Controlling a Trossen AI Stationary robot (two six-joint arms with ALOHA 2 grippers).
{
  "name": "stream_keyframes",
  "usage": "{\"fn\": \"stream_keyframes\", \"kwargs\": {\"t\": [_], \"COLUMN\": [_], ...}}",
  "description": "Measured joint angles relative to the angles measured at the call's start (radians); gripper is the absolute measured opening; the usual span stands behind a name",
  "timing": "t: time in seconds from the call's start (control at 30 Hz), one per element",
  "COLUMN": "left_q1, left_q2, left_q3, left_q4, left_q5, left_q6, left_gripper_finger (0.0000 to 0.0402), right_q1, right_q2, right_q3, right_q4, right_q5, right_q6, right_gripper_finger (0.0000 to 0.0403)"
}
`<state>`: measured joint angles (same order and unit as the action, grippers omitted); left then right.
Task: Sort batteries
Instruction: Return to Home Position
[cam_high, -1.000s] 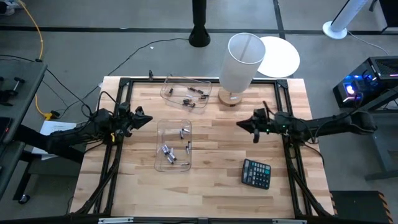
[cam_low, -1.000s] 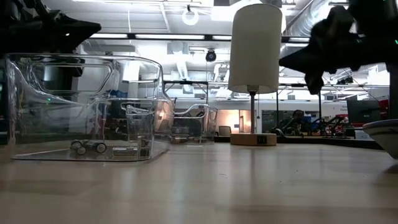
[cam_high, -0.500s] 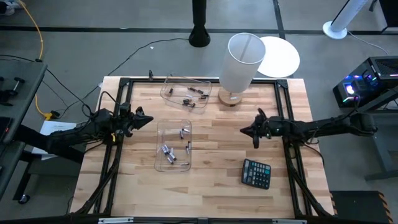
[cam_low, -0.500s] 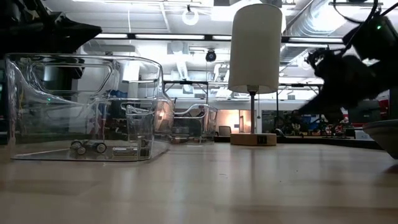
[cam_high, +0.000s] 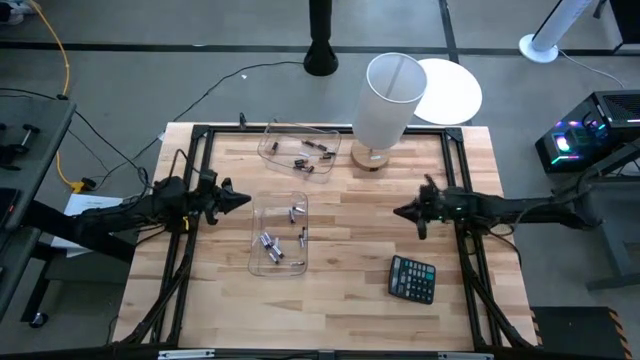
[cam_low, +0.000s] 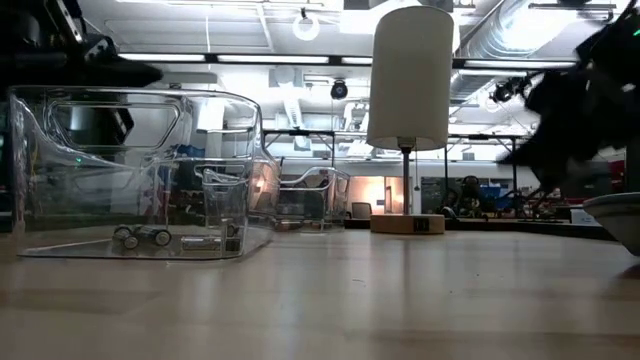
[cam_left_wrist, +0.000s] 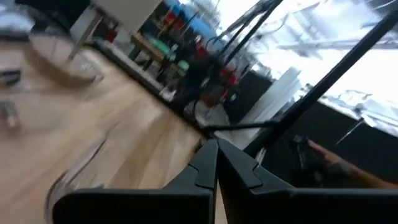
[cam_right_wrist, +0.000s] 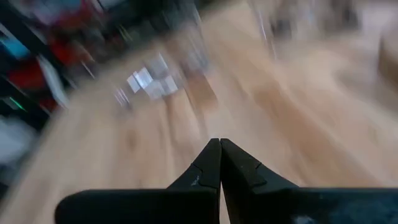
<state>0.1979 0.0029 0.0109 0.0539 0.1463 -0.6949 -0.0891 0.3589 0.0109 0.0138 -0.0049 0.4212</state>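
We hold the left gripper (cam_high: 240, 199) above the table (cam_high: 350, 235), its fingers (cam_left_wrist: 199, 177) pressed together on nothing: two dark wedges meeting in one thin seam. The right gripper (cam_high: 401, 212) faces it from across the boards, clamped the same way and just as empty. With nothing to carry, we judge the closed, raised pose to be a rest that keeps both arms off the bins.

The batteries (cam_high: 268, 243) sit just ahead of the left gripper's tips, in the near bin (cam_high: 254, 225), between the two grippers. These are small silvery cylinders lying loose on its floor. A darker handful lies in the far bin (cam_high: 266, 140), farther out and near the lamp (cam_high: 388, 100). We see none loose on the wood, so the sorting looks done.

Both bins are clear hard plastic with thin glossy walls and rounded corners, so their contents can be checked from any side. The table is pale banded planks. The lamp has a plain white cylindrical shade on a small wooden base. The calculator (cam_high: 412, 278), flat, black and buttoned, lies near the right gripper.
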Motion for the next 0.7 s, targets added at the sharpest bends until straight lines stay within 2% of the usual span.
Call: {"fn": "stream_keyframes", "kwargs": {"t": [0.23, 0.37, 0.7], "left_q1": [-0.004, -0.005, -0.004], "left_q2": [0.0, 0.0, 0.001], "left_q3": [0.0, 0.0, 0.0], "left_q4": [-0.024, -0.025, -0.025], "left_q5": [-0.009, -0.015, -0.024], "left_q6": [0.0, 0.0, 0.0], "left_gripper_finger": [0.0001, 0.0001, 0.0001], "right_q1": [-0.004, -0.007, -0.013], "right_q2": [-0.36, -0.359, -0.347], "right_q3": [0.0, -0.001, -0.001], "right_q4": [0.008, 0.129, 0.099], "right_q5": [0.0, 0.005, 0.008], "right_q6": [-0.003, -0.003, -0.003], "right_gripper_finger": [0.0, 0.0, 0.0]}}
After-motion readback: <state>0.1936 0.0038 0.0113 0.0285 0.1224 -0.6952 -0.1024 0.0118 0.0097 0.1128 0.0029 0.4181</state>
